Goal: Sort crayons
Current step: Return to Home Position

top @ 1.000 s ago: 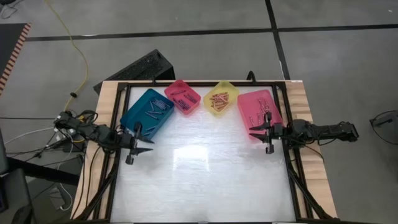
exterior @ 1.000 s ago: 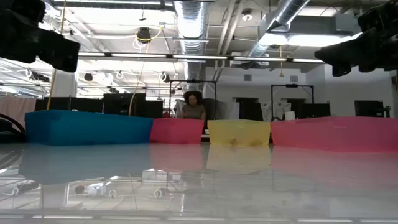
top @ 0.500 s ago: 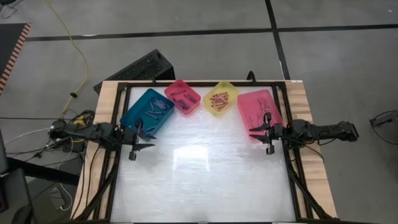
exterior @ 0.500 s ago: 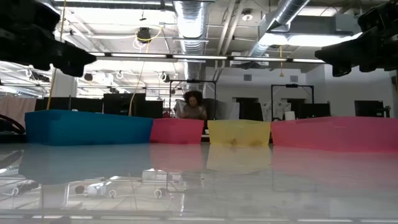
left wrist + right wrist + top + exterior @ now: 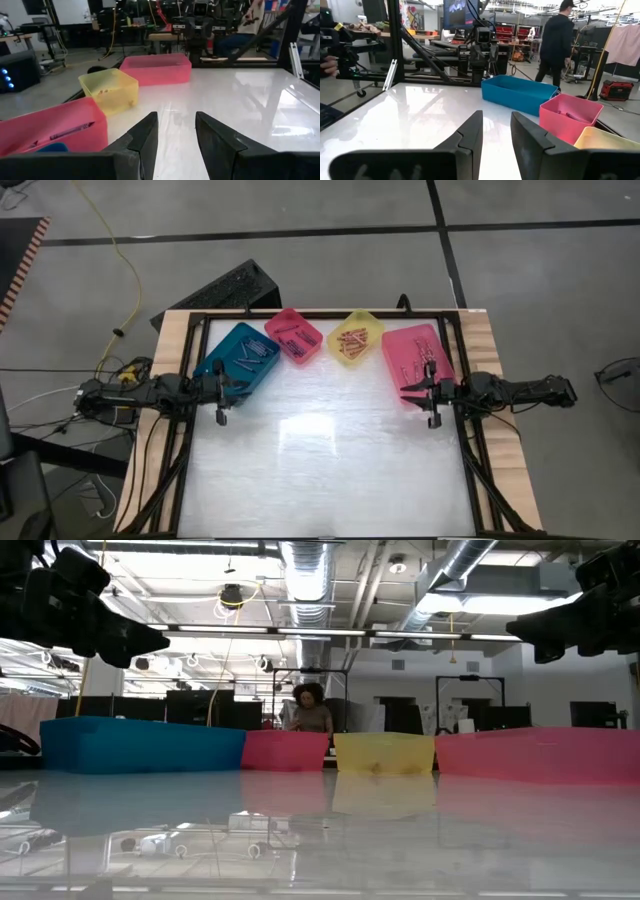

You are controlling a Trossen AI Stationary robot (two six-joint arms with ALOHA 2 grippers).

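Note:
Four bins stand in a row along the table's far side: a teal bin, a small pink bin, a yellow bin and a large pink bin. Crayons lie as short thin sticks on the floors of all of them. My left gripper hovers open at the table's left edge, by the teal bin's near corner, pointing level across the table. My right gripper hovers open at the right edge, by the large pink bin's near end. Nothing is between either pair of fingers.
The white tabletop spreads out in front of the bins, inside a black frame. A dark crate sits beyond the far left corner. A person shows in the room behind the table.
My left gripper has swung toward the table's far edge and turned, from pointing slantwise at the near right to pointing straight across the table. It has stayed open. My right gripper and the bins have kept still.

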